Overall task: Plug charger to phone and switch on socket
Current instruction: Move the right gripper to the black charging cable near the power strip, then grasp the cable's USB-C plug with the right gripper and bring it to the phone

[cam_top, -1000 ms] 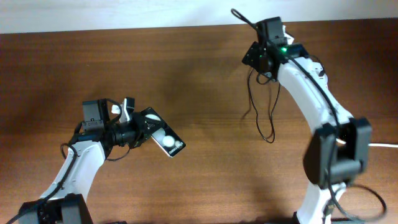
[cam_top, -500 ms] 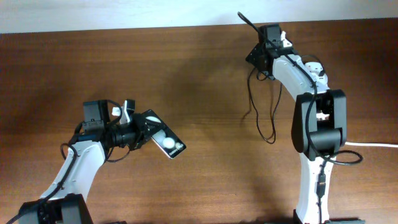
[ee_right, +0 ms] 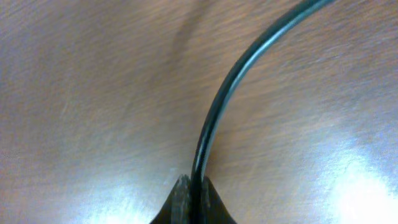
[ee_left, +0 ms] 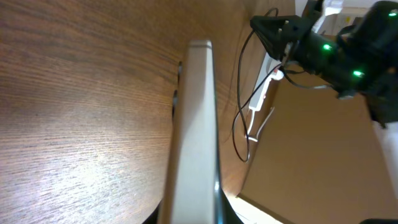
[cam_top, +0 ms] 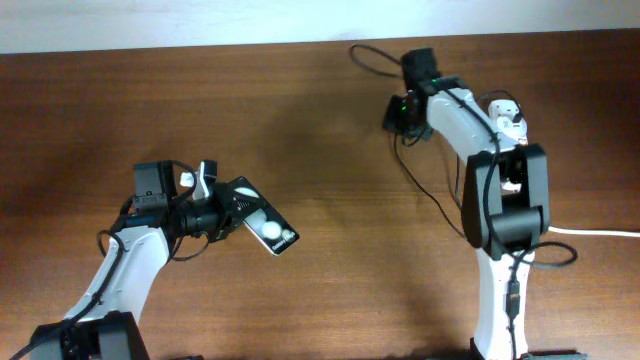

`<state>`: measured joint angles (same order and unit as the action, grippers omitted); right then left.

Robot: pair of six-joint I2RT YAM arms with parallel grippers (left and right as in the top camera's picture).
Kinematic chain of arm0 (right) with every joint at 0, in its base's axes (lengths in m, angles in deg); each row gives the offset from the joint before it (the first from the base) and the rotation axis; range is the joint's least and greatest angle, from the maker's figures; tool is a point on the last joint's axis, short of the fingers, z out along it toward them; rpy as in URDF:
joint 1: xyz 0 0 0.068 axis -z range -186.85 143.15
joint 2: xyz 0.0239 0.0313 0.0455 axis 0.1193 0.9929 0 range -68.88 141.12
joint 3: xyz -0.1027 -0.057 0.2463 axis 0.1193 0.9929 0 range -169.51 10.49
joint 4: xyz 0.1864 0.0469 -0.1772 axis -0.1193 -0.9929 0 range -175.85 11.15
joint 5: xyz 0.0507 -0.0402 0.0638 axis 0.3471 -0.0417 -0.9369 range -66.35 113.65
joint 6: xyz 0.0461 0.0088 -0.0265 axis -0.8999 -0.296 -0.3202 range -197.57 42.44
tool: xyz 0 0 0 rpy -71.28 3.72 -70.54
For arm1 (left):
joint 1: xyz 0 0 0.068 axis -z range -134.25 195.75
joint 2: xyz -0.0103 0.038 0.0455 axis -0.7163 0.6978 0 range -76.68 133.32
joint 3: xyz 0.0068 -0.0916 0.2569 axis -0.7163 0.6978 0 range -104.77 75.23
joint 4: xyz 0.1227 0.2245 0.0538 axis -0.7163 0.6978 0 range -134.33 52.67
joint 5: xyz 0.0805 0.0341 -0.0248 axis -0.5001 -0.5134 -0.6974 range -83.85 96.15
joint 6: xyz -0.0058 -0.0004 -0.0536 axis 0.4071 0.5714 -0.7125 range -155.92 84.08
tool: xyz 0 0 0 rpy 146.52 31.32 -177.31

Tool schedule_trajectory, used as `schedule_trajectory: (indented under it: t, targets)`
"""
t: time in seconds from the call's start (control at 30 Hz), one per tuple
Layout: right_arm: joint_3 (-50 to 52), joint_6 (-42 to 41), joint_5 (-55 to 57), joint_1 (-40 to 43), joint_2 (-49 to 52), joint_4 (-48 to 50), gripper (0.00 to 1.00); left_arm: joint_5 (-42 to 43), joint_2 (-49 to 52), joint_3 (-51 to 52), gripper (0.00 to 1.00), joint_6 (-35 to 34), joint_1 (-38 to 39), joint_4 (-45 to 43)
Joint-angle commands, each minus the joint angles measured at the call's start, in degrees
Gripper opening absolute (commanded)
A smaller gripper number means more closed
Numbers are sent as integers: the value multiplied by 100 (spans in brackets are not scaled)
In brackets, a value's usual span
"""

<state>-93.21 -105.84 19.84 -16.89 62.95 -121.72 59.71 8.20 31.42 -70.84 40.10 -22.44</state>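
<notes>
My left gripper point(cam_top: 226, 212) is shut on the phone point(cam_top: 264, 224), a black slab with white round patches, and holds it tilted above the table at the left. In the left wrist view the phone point(ee_left: 194, 118) shows edge-on, with dark fingers on either side at the bottom. At the back right, my right gripper point(cam_top: 401, 116) is shut on the charger point(cam_top: 436, 196), a thin black cable that trails down across the wood. The right wrist view has the cable point(ee_right: 244, 65) pinched between the fingertips point(ee_right: 181, 200). The socket point(ee_left: 262, 96) is a white strip at the back right, largely hidden under the right arm.
A thick white cord point(cam_top: 603, 233) runs off the right edge of the table. A loop of black cable point(cam_top: 366, 56) arcs near the table's far edge. The pale wall point(cam_top: 200, 20) lies behind the table. Bare brown wood separates the two arms.
The right gripper has shut on the black cable and swung left and a little nearer. The right arm's own wire now loops leftward at the back. The left arm and phone have not moved.
</notes>
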Motion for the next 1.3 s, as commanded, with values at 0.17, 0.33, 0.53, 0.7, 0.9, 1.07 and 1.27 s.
schedule_trajectory:
  t: [0.17, 0.33, 0.53, 0.7, 0.9, 1.07, 1.27]
  targets:
    - [-52, 837, -7, -1808, -708, -1993, 4, 155, -24, -61, 0, -17, -15, -13]
    - [-52, 833, -4, -1954, -708, -2288, 70, 155, -24, -61, 0, -20, -15, -13]
    - [-52, 787, 0, -1617, -708, -2059, 99, 155, -24, -61, 0, -20, -15, -13]
    - [-50, 160, 297, -1191, -706, -892, 99, 155, -24, -61, 0, -20, -13, -13]
    - [-37, -614, 1322, -929, -468, -321, 99, 155, -24, -61, 0, -20, -13, -13]
    - [-37, -997, 2052, -905, -264, -278, 95, 155, -24, -61, 0, -20, -15, -13]
    - [-35, -1274, 1843, -905, 81, -254, 77, 155, -24, -61, 0, -20, -15, -13]
